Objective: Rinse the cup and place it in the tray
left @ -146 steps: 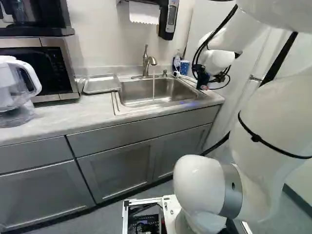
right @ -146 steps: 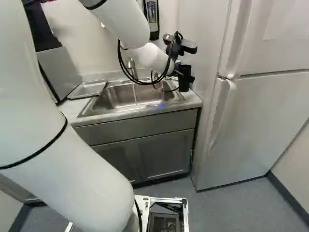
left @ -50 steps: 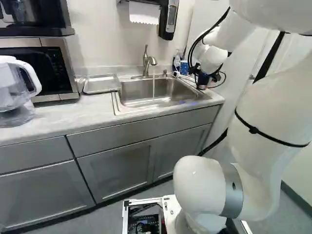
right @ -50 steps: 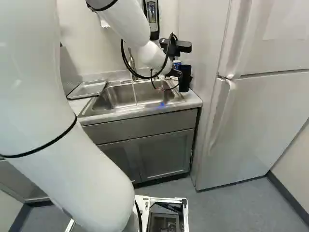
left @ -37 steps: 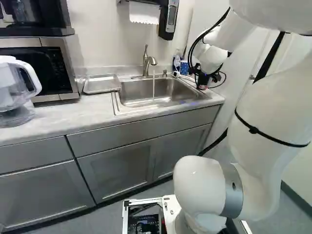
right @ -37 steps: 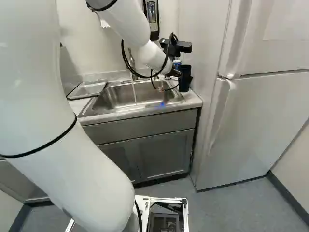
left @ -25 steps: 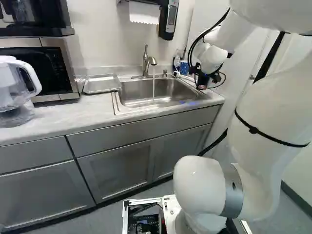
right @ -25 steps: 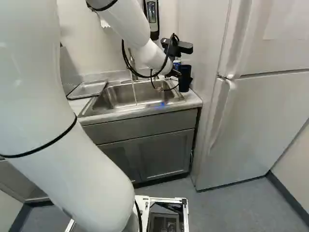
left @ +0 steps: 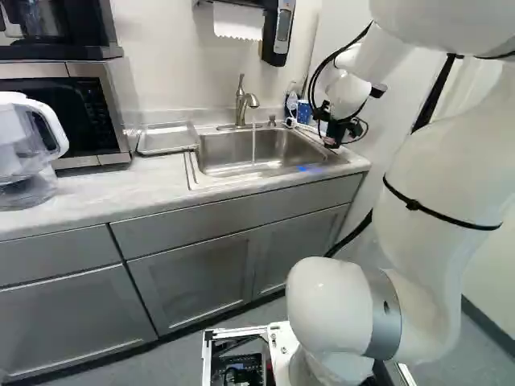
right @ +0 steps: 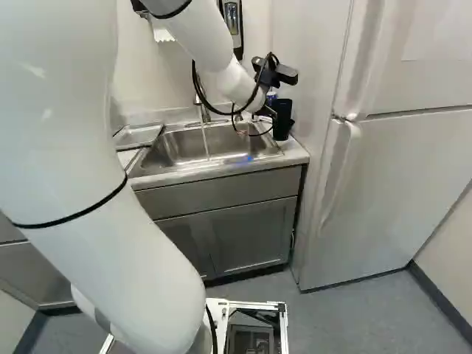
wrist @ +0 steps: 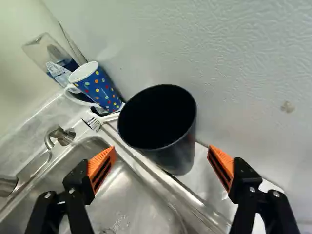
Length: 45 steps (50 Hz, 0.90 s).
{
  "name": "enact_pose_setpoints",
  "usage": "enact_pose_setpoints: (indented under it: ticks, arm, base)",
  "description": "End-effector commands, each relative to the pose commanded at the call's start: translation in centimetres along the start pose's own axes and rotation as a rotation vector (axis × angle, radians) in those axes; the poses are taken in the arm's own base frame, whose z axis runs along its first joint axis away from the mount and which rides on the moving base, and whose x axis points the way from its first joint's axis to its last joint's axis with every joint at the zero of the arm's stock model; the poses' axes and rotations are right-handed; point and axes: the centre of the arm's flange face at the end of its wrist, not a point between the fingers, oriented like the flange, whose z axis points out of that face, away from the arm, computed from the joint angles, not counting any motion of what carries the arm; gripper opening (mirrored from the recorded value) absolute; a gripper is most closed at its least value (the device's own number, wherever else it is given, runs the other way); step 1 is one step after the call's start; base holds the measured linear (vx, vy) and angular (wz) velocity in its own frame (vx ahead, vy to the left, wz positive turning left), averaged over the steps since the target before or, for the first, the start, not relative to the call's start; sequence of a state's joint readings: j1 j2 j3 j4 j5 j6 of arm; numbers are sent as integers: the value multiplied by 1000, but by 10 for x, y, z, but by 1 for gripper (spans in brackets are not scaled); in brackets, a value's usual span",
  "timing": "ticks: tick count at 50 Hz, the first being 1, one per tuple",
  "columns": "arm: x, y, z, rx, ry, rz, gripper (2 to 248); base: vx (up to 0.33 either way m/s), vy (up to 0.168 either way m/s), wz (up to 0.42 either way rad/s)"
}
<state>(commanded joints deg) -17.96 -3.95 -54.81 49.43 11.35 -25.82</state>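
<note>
Smooth, mostly matt cup [wrist: 183, 155], glossy glazed-looking mug [wrist: 100, 88], shiny metal sink [left: 213, 153], brushed-metal faucet [left: 253, 101], metal tray [left: 165, 148], smooth counter [left: 105, 193], clear plastic pitcher [left: 16, 149], pebbled, rough refrigerator side [wrist: 243, 73], paper towel [left: 238, 20], smooth, glossy arm [left: 322, 310]

White refrigerator [right: 398, 184] stood beside grey cabinets [left: 193, 281]; grey floor [right: 369, 317] lay before cabinets, pale wall [left: 177, 48] behind, microwave [left: 90, 121] above.
</note>
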Motion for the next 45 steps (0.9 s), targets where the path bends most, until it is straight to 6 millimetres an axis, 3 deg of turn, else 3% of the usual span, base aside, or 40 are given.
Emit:
enact_pose_setpoints:
  ticks: [27,45]
  arm:
    - [4,2,8,-36,7,134,247]
    - [4,2,8,-39,3,-18,247]
  base:
    - [0,0,0]
    - [0,0,0]
